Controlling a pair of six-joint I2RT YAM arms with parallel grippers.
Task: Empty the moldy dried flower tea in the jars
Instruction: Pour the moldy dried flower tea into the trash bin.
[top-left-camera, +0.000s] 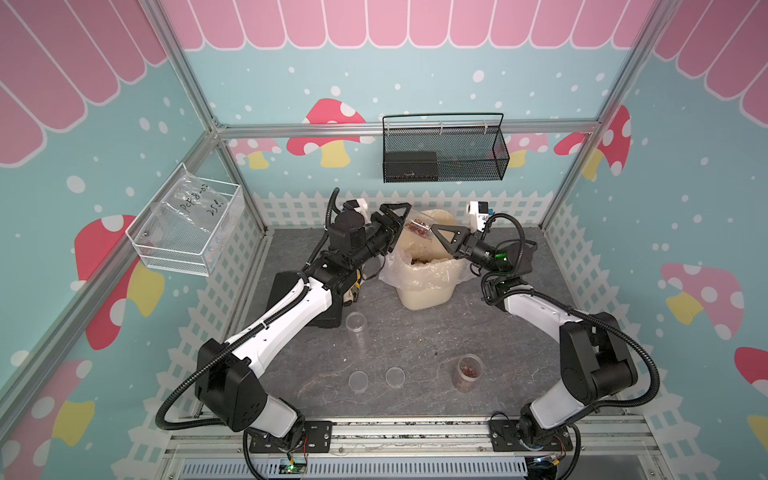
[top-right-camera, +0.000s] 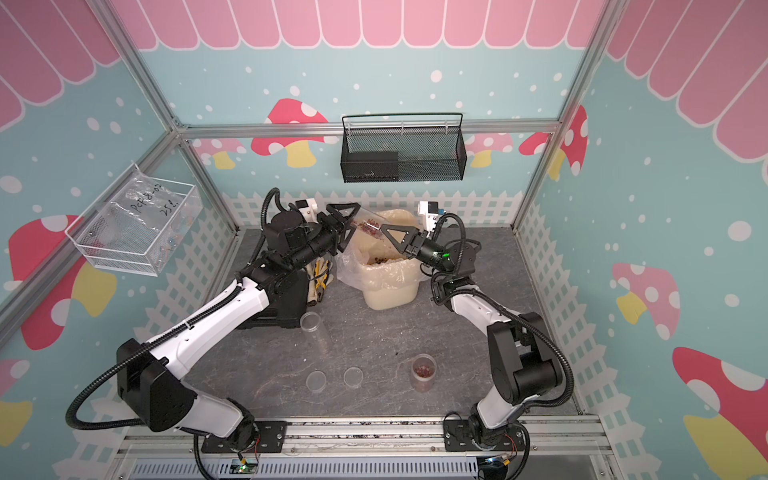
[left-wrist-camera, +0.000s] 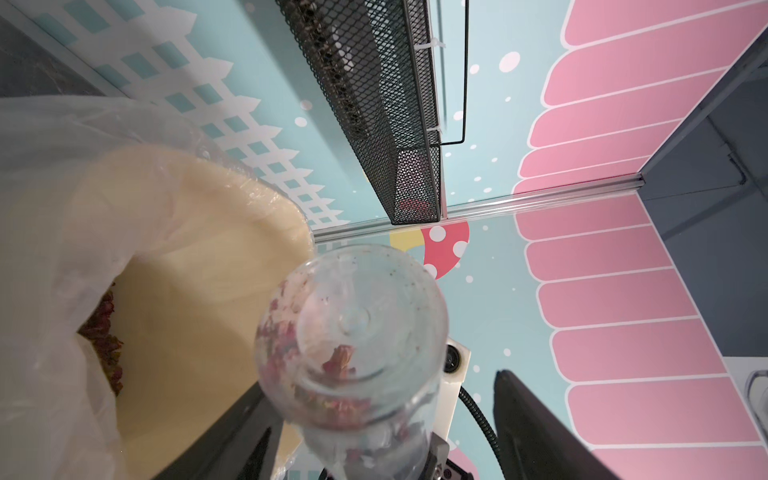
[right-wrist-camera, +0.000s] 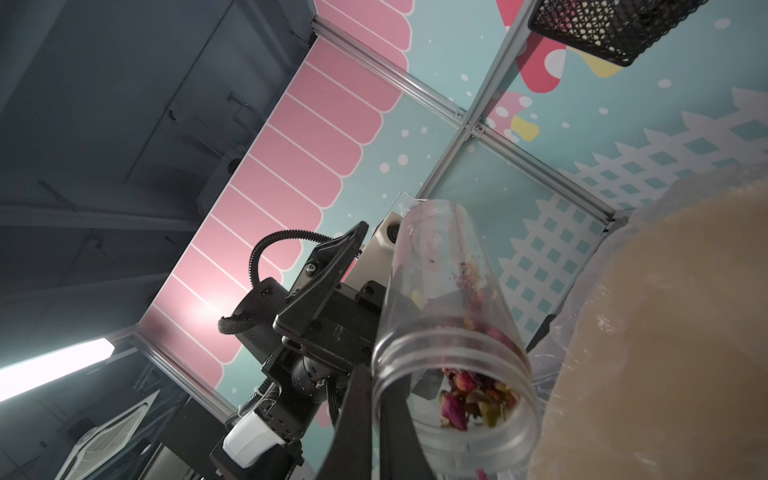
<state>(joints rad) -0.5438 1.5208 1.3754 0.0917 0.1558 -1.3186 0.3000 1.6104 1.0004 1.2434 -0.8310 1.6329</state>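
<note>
Pinches tilted clear plastic jar (right-wrist-camera: 440, 291) of reddish dried buds (right-wrist-camera: 473, 399) in clenched right claw (top-left-camera: 434, 228), above bag-lined cream bin (top-left-camera: 424, 297). Cups jar base with released left claw (top-left-camera: 402, 226).

The walls (top-left-camera: 415, 83) are showing teal dotted with white, red and pink mushrooms on yellow stems, a white picket fence along the foot and a pink scalloped band on top. The table (top-left-camera: 415, 340) is showing grey veined stone. The bin (top-left-camera: 424, 297) is showing cream under a clear liner (top-left-camera: 392, 270). The basket (top-left-camera: 469, 162) is showing black mesh; the tray (top-left-camera: 183, 245), white wire. The left arm (top-left-camera: 291, 316) and right arm (top-left-camera: 536, 309) are wearing white shells with black joints. The lifted jar (right-wrist-camera: 449, 291) is looking clear, its tea (right-wrist-camera: 473, 399) dark red, pink and olive. Two lids (top-left-camera: 358, 380) are showing translucent.
</note>
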